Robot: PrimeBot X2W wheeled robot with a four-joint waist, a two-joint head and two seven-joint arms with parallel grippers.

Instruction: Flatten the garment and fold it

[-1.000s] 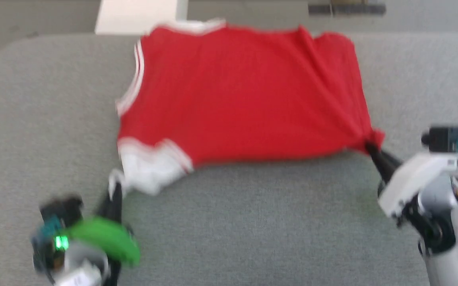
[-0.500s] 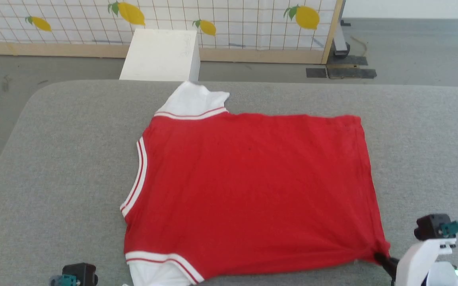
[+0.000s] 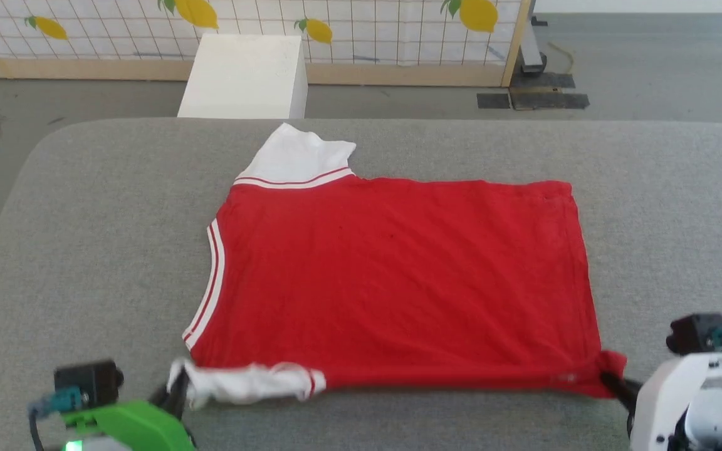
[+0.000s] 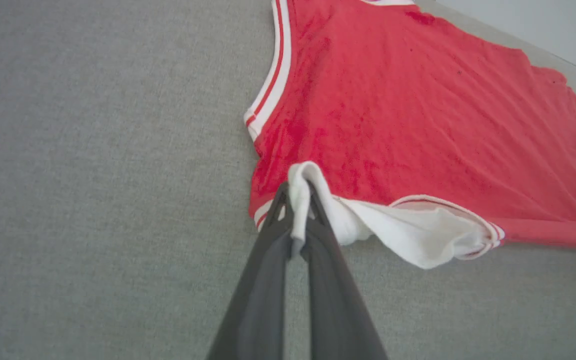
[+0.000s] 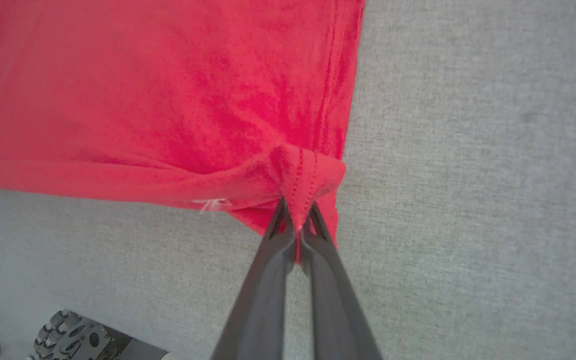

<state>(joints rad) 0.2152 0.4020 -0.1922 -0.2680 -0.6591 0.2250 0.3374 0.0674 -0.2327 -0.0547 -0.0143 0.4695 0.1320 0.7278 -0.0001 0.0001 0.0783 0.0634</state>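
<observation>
The shirt (image 3: 392,275) lies spread flat on the grey table (image 3: 85,238), plain red side up, reaching away ahead of both claws. The left claw (image 4: 298,197) is pinched shut on the white sleeve (image 4: 418,235), whose bunched cloth trails off to its right; the striped neck trim (image 4: 270,80) runs just beyond its tips. The right claw (image 5: 295,212) is clamped on the red hem corner (image 5: 308,175), which puckers around its tips, with the body ahead and to its left. Far beyond the shirt stands a white box (image 3: 242,75).

Garment (image 3: 398,275) flat on table (image 3: 85,250) — box (image 3: 242,75) behind; partition (image 3: 367,37) beyond
</observation>
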